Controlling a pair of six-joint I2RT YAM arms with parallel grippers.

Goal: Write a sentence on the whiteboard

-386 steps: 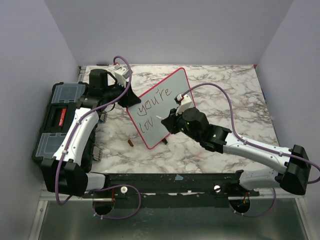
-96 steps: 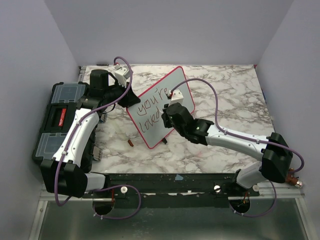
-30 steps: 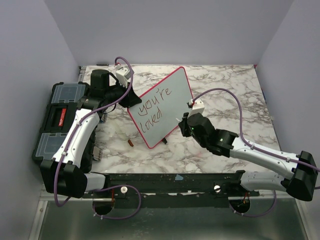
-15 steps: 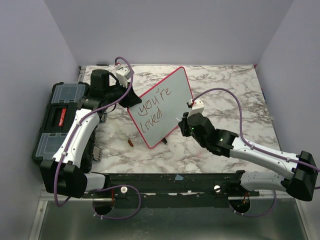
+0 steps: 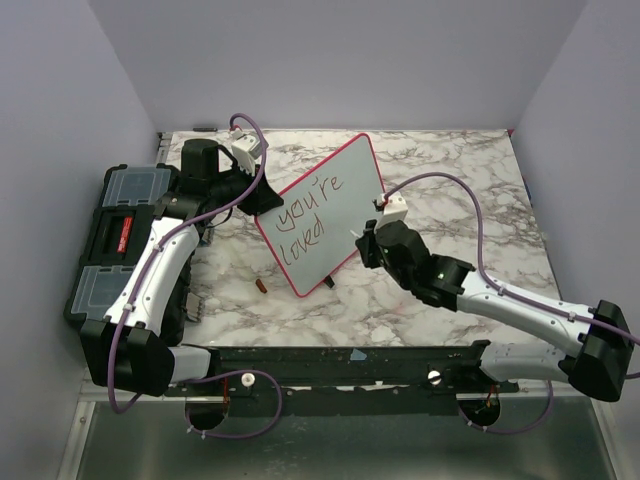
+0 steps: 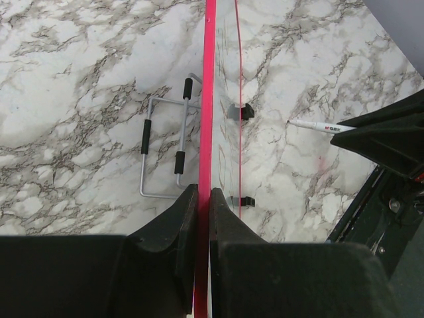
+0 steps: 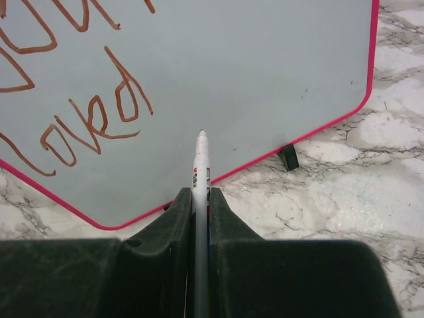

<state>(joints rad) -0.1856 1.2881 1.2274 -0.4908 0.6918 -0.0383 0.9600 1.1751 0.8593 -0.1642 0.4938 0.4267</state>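
White marble tabletop (image 5: 450, 170) between lilac walls; the whiteboard (image 5: 335, 205) stands tilted near its middle, reading "you're loved" in brown ink; the left gripper (image 6: 204, 195) is clamped on its pink frame edge; the right gripper (image 7: 200, 195) pinches a white marker (image 7: 201, 165), tip aimed at the board just right of "loved"; black toolbox (image 5: 120, 240) at left

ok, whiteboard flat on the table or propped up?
Propped up on edge, leaning. The left hand is shut on the whiteboard frame, and the left wrist view shows it edge-on over the table.
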